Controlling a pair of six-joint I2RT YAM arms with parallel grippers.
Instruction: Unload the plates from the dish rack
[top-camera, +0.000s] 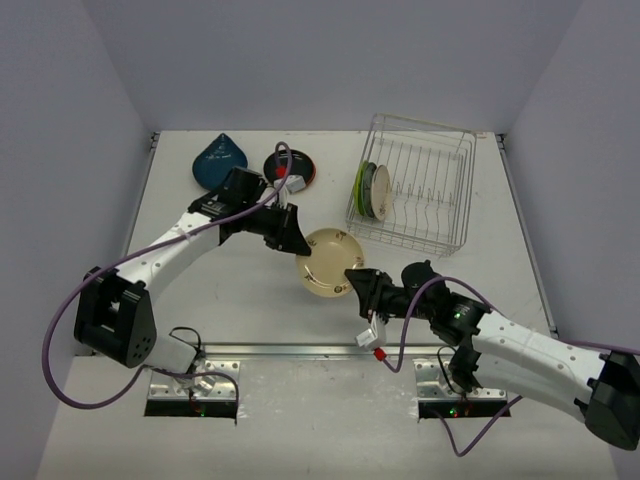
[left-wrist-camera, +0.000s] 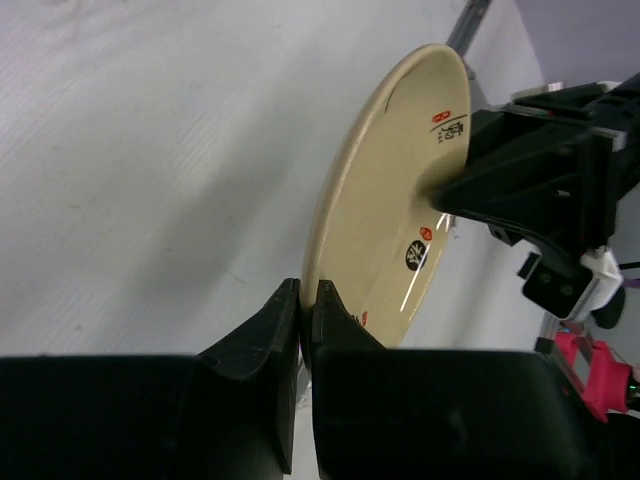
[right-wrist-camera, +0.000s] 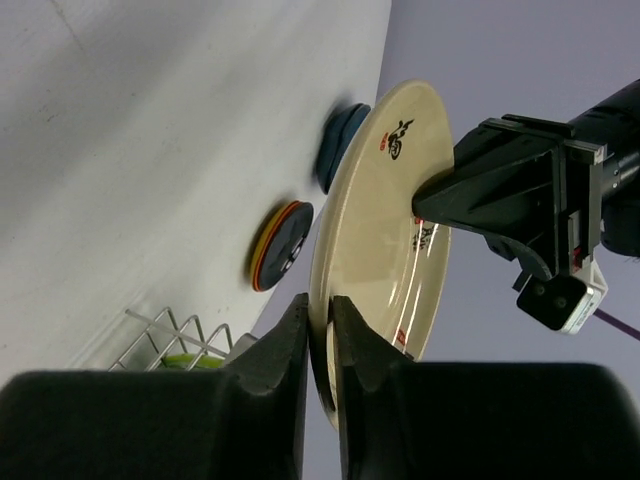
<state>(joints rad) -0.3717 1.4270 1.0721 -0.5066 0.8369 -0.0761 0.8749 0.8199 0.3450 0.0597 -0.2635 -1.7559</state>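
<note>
At least six plates show. One cream plate (top-camera: 330, 263) is held up over the table's centre and one dark blue teardrop plate (top-camera: 219, 160) at eleven o'clock. A stack (top-camera: 290, 170) of at least two, black over orange, lies toward twelve, and at least two stand on edge, a lime green plate (top-camera: 361, 186) and a pale plate (top-camera: 381, 193), in the one dish rack (top-camera: 425, 124) at one o'clock. There are two arms with one gripper each, the left gripper (left-wrist-camera: 307, 292) and the right gripper (right-wrist-camera: 320, 305).
</note>
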